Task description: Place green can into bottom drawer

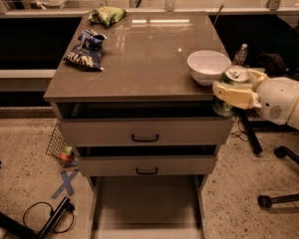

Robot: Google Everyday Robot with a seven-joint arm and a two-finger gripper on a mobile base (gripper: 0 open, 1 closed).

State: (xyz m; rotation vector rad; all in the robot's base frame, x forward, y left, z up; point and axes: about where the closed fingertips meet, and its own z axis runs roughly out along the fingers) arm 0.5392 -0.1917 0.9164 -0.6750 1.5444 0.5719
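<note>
The green can (224,106) with its silver top (235,74) is held upright in my gripper (233,92), whose pale yellow fingers are shut around it. The gripper and can hang off the cabinet's front right corner, at about the height of the cabinet top and just in front of the white bowl (208,66). The bottom drawer (145,205) is pulled out at the bottom of the view, with a plain flat floor and nothing in it. It lies below and to the left of the can.
A blue snack bag (86,49) and a green snack bag (106,16) lie on the cabinet top (144,54). Two upper drawers with black handles (145,138) stand slightly open. A small bottle (240,54) and chair legs (281,183) are to the right; a wire basket (60,146) and cable are to the left.
</note>
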